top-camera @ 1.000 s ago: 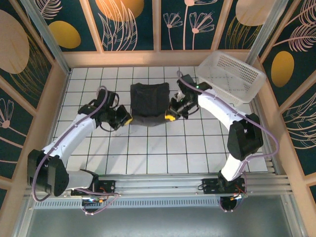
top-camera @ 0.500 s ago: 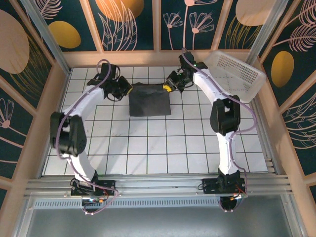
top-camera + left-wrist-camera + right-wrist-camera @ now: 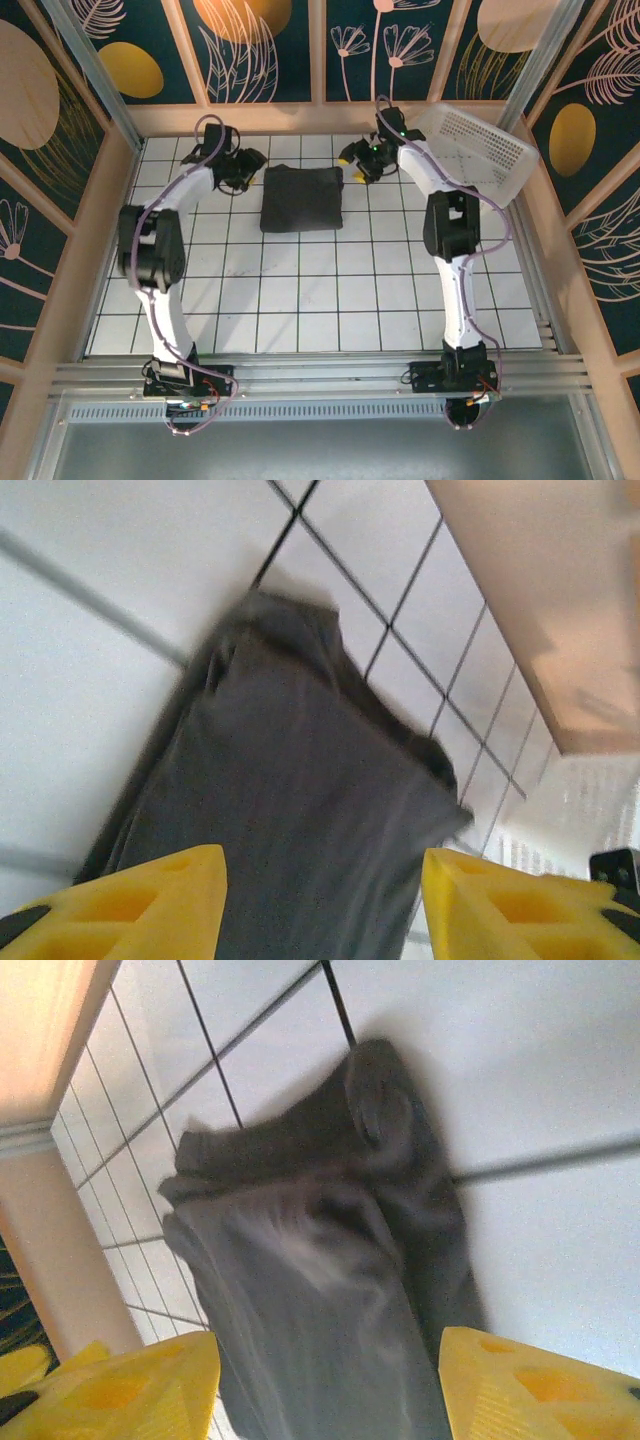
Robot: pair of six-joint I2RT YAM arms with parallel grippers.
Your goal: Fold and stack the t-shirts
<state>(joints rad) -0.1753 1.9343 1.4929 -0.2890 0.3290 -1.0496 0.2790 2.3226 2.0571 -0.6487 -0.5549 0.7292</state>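
Folded t-shirt (image 3: 303, 198), place: upper middle of the top view, flat on the tiled table (image 3: 300, 300), left of the white basket (image 3: 470, 150).
Left gripper (image 3: 252, 163): just off the shirt's upper-left corner, its yellow fingers (image 3: 150, 895) spread with nothing between them.
Right gripper (image 3: 352, 165): just off the upper-right corner, its fingers (image 3: 120, 1380) likewise apart and empty.
Key relation: the shirt lies between the two grippers and slightly below them in the frame; each looks about equally near its own corner.
Long axis: nearly square, a little wider across the frame than down it.
Shirt look: dark charcoal, plain, a compact rectangle; the upper edge is bunched and rumpled at both corners in the wrist views.
Likely need: tidy that edge, or withdraw.
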